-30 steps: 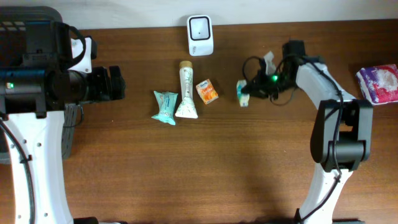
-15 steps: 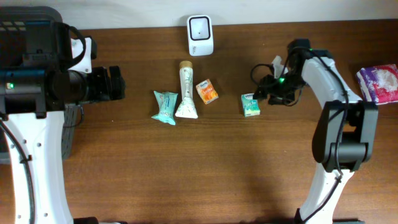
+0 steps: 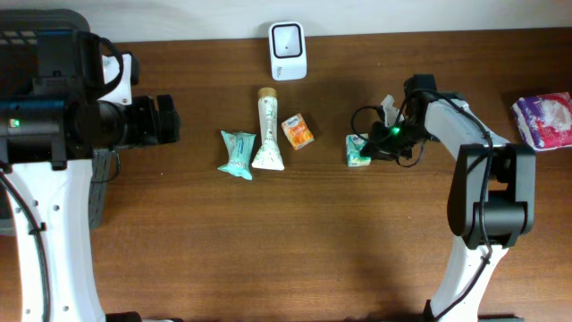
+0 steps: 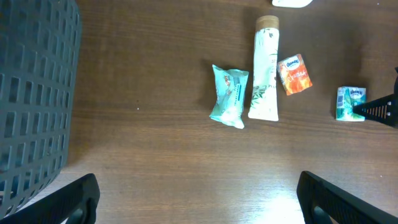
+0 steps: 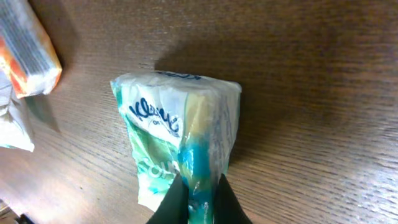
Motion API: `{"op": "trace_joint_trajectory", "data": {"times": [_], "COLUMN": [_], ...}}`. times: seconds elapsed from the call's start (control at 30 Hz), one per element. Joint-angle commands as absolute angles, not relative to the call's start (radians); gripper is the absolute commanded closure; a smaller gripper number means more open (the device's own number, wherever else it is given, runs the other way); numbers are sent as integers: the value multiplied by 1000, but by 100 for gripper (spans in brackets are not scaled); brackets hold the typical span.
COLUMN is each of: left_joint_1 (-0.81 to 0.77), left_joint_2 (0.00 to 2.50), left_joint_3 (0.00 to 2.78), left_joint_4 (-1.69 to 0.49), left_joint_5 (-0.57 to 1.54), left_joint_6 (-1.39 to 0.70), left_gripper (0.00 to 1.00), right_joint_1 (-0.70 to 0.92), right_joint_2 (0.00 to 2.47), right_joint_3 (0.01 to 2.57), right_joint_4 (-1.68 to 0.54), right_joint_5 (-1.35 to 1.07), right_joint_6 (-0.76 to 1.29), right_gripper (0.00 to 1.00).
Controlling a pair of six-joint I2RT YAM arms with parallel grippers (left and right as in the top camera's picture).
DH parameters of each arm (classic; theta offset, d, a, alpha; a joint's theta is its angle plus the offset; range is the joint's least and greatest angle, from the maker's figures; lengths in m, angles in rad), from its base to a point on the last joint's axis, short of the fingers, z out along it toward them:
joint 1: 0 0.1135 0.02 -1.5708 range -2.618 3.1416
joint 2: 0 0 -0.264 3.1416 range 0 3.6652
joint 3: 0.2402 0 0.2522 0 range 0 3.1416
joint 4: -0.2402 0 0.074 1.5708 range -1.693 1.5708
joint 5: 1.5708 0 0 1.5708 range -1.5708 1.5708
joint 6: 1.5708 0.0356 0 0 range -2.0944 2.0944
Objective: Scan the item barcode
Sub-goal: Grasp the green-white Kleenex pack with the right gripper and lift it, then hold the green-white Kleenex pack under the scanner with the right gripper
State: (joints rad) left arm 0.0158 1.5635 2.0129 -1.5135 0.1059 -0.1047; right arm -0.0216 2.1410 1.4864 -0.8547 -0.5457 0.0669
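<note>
Right claw (image 3: 375,146) is pressed together on the tissue pack (image 3: 358,150), pinching it at its right end. In the right wrist view the fingertips (image 5: 198,198) are nipped onto a fold of the teal-and-white wrapper, and the printed face is up and angled toward the camera. The pack looks to be resting on the bench (image 3: 268,241), right of centre. It sits near the small orange packet (image 3: 298,131) and well apart from the white scanner (image 3: 288,38) at the back edge. Can't make out a barcode on any visible face. Left claw (image 3: 168,120) is spread wide with nothing in it, out at the left side of the bench and pointing toward the items, with the dark mesh basket (image 4: 31,93) beside it. Mid-bench row: teal sachet (image 3: 238,153) just beside the cream tube (image 3: 267,130), which lies cap toward the scanner, then the orange packet. A purple-and-white pack (image 3: 545,119) lies at the far right edge.
</note>
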Motion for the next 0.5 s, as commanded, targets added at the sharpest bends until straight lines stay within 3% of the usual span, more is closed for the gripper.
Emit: {"op": "trace_joint_trajectory", "data": {"times": [0.0, 0.17, 0.4, 0.47], "left_joint_1": [14, 14, 14, 14], "left_joint_2": [1560, 1560, 1560, 1560], "left_joint_3": [2014, 2014, 2014, 2014], "left_joint_4": [-1512, -1511, -1512, -1512], "left_joint_5": [116, 116, 116, 116], "left_joint_6": [-93, -93, -93, -93], "left_gripper": [1, 1, 1, 1], "right_joint_1": [-20, -27, -10, 4], "right_joint_2": [2134, 2134, 2133, 2133], "right_joint_3": [1475, 1533, 1716, 1797], "right_joint_4": [-832, -612, -502, -396], "right_joint_5": [-759, -1552, -1552, -1552], "right_joint_6": [55, 73, 119, 220], "right_gripper": [96, 96, 96, 96]}}
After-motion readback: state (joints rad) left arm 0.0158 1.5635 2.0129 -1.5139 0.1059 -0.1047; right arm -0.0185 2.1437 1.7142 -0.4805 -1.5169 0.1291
